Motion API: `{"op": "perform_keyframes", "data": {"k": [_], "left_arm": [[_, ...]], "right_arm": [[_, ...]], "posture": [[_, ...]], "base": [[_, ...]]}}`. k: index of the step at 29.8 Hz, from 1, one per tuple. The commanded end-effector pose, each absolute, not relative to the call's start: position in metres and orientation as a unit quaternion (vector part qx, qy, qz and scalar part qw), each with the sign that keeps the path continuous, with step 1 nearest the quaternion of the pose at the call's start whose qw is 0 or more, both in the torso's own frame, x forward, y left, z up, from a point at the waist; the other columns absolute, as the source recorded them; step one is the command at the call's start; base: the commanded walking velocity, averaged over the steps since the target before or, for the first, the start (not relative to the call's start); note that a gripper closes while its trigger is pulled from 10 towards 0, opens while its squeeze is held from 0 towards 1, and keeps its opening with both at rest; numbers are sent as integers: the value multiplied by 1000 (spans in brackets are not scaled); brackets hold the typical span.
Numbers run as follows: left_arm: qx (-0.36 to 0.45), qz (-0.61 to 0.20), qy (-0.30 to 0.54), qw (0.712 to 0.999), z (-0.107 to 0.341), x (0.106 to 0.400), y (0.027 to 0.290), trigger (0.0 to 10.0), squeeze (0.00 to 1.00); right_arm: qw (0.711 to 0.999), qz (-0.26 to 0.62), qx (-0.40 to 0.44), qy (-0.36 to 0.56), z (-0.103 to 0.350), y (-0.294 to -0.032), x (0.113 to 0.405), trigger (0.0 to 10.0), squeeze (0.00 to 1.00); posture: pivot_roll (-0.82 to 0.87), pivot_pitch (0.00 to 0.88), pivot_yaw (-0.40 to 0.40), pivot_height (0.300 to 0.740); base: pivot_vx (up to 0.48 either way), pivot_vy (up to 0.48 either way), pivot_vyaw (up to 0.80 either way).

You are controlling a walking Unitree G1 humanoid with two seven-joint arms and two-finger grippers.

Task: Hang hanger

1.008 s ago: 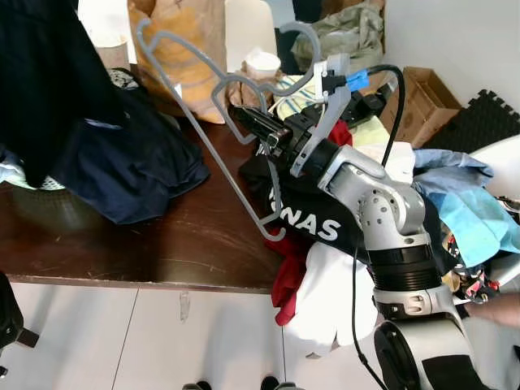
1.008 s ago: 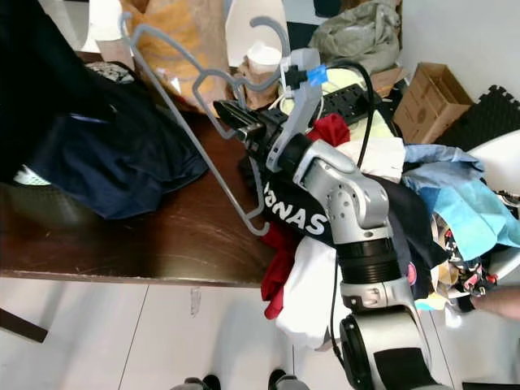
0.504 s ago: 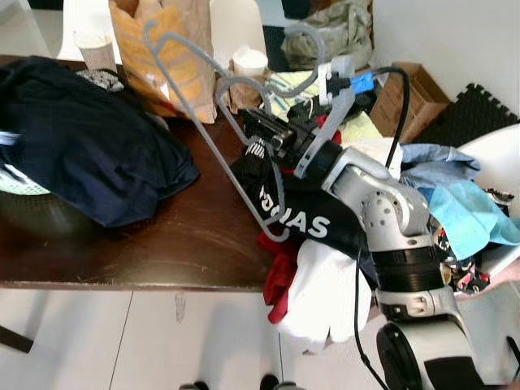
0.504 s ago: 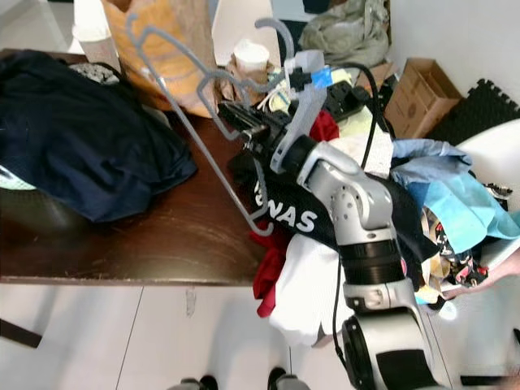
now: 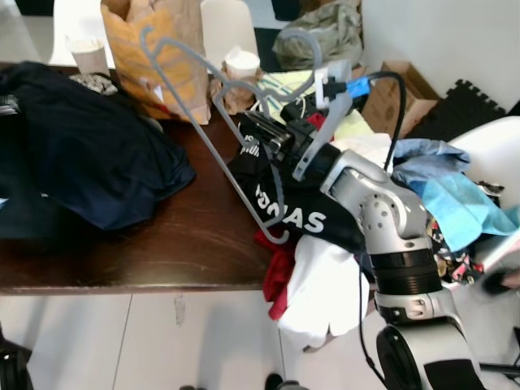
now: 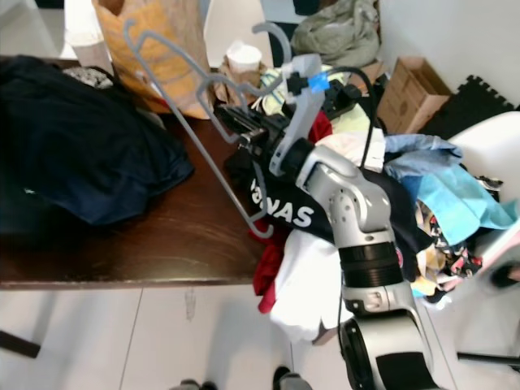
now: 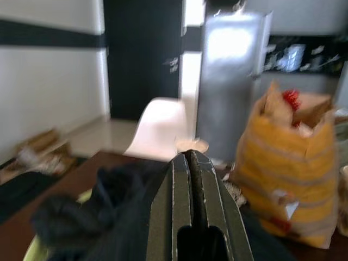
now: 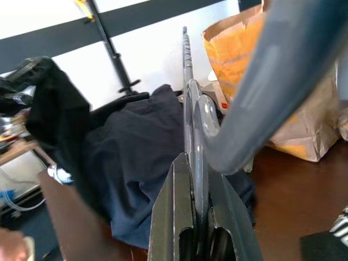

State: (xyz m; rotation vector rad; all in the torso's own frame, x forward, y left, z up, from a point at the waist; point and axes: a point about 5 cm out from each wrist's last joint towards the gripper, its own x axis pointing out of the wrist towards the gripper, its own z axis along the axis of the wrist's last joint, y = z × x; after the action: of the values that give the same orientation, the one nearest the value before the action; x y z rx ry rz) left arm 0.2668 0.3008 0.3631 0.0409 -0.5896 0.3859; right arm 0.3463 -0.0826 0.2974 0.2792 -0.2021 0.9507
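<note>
- Left eye view: the robot's silver right arm (image 5: pixel 382 211) rises from the lower right of the frame, bends at the elbow and reaches forward and to the left over a dark brown wooden table (image 5: pixel 162 244).
- The right gripper (image 5: pixel 258 128), its two long black fingers pressed together, clamps a thin grey plastic clothes hanger (image 5: pixel 213 154) near the neck below the hook.
- The hanger is held in the air above the table, tilted, its hook curling up beside the wrist camera mount and its long bar slanting down to a lower corner near the table's front edge.
- Right wrist view: the black fingers (image 8: pixel 179 217) close on the hanger's thin grey bar, which runs straight away between them; a thicker grey curve of the hanger crosses close to the lens.
- A dark navy heap of clothing (image 5: pixel 81 154) lies on the left part of the table, and an orange-and-brown paper bag (image 5: pixel 158 49) stands behind the hanger.
- A black garment with white lettering (image 5: pixel 296 215) sits under the forearm on a mixed pile of red, white and blue clothes (image 5: pixel 325 284) at the table's right end.
- Left wrist view: the left gripper (image 7: pixel 191 179) has its fingers together and holds a dark garment, pointing toward the dark clothing and the paper bag.
</note>
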Motion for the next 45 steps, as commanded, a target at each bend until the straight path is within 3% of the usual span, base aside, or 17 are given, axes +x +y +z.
{"op": "perform_keyframes", "data": {"k": [1,5,6,8,9,16,34,42,45], "left_arm": [[15,193,-287,938,361,265,301,1216,0],[15,183,-288,940,365,267,298,1373,0],[19,178,-291,940,368,267,297,3020,0],[19,178,-291,940,368,267,297,3020,0],[25,176,-293,939,370,266,296,9961,0],[56,153,-319,934,383,259,287,10000,0],[86,123,-333,931,396,255,277,10000,0],[129,-12,-343,931,404,254,234,10000,0],[154,-15,-341,927,405,253,230,10000,0]], "right_arm": [[870,465,130,-97,296,-76,343,10000,0],[870,465,131,-97,296,-76,343,10000,0],[870,465,131,-97,296,-76,343,10000,0],[870,465,131,-97,296,-76,343,10000,0],[870,465,131,-97,296,-75,343,10000,0],[871,463,132,-98,296,-75,343,10000,0],[861,461,172,-126,305,-76,342,10000,0],[838,471,232,-151,321,-84,341,10000,0],[837,469,236,-156,324,-86,341,10000,0]], "posture": [[-17,171,-55,740],[-16,171,-53,740],[-16,171,-53,740],[-16,171,-53,740],[-16,171,-53,740],[-16,171,-50,740],[-6,170,-50,740],[-1,170,-51,740],[-2,170,-51,740]], "base": [[0,480,0],[0,480,0],[0,480,0],[0,480,0],[0,0,0],[47,0,0],[480,0,0],[60,0,-500],[0,0,-800]]}}
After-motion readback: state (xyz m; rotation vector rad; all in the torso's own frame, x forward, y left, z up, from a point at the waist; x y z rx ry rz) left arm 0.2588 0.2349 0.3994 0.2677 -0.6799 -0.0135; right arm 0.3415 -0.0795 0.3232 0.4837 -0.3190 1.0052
